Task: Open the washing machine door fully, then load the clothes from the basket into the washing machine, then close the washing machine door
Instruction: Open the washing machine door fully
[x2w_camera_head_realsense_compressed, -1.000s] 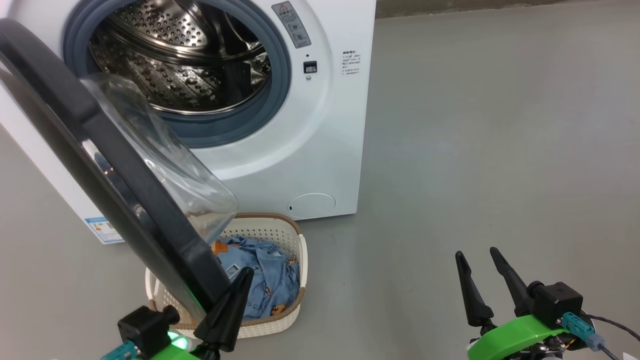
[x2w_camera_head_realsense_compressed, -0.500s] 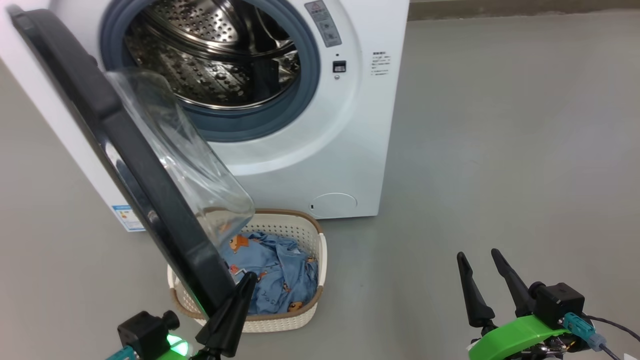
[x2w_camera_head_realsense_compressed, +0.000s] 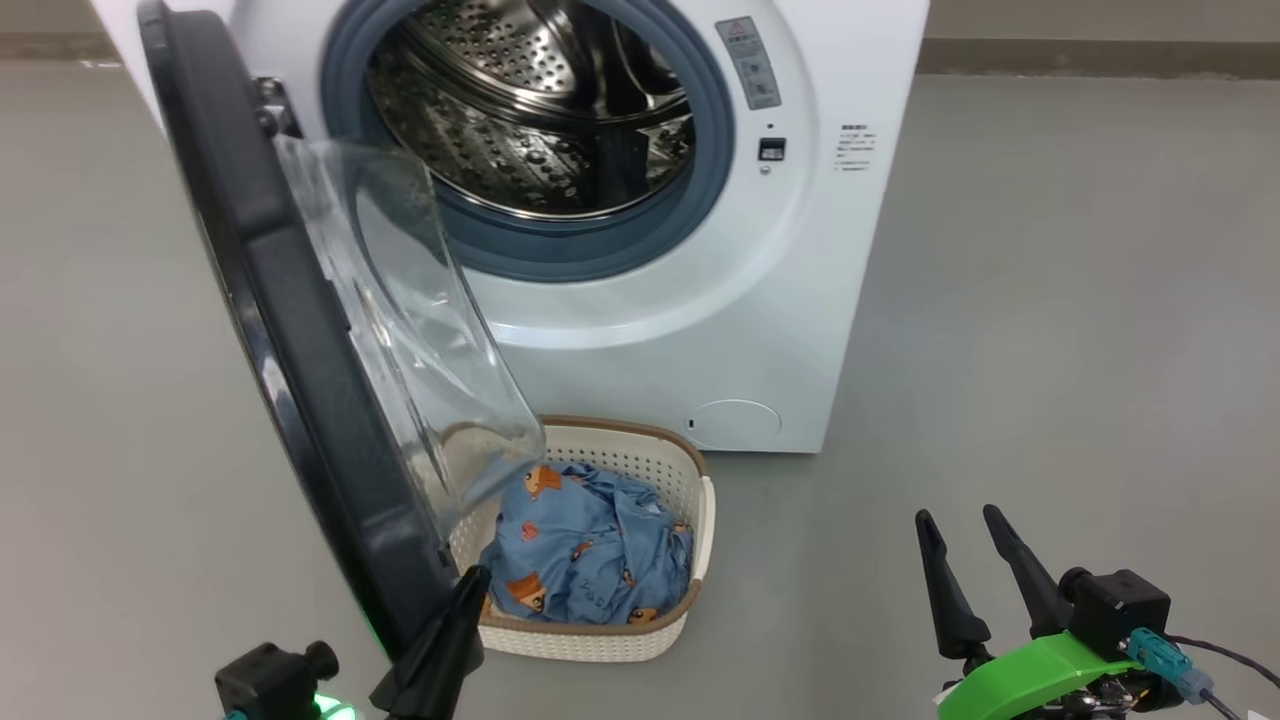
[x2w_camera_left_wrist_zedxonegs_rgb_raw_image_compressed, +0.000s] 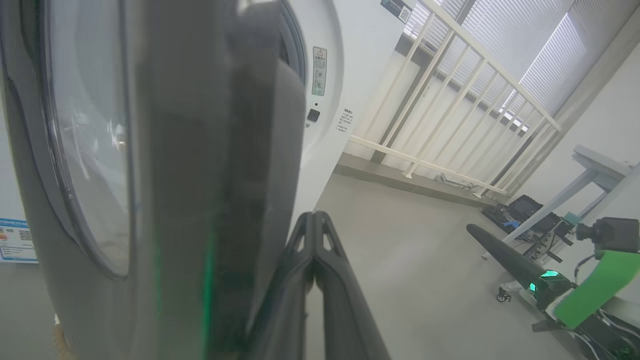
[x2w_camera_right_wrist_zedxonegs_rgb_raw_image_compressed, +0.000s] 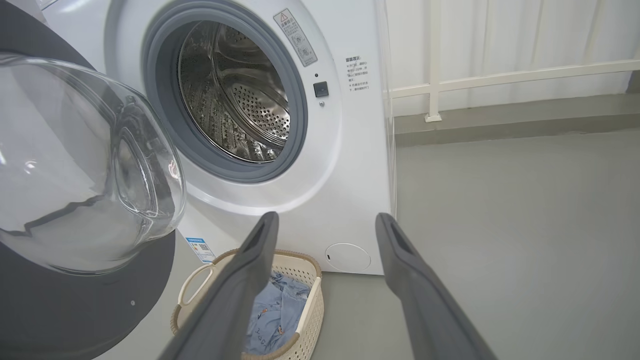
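You face the big white front-loading washing machine (x2w_camera_head_realsense_compressed: 700, 330) on the grey floor (x2w_camera_head_realsense_compressed: 1050, 300), its steel perforated drum (x2w_camera_head_realsense_compressed: 540, 110) ringed by a grey rubber gasket (x2w_camera_head_realsense_compressed: 590, 255). Its large round glossy black door (x2w_camera_head_realsense_compressed: 290, 330) stands swung out on its left hinge, the clear glass bowl window (x2w_camera_head_realsense_compressed: 420, 330) bulging toward the opening. Just below it, in front of the machine, your small cream-white perforated plastic basket (x2w_camera_head_realsense_compressed: 600, 640) with a brown rim band holds the light blue cartoon-printed clothes (x2w_camera_head_realsense_compressed: 590, 550) in a soft bundle.
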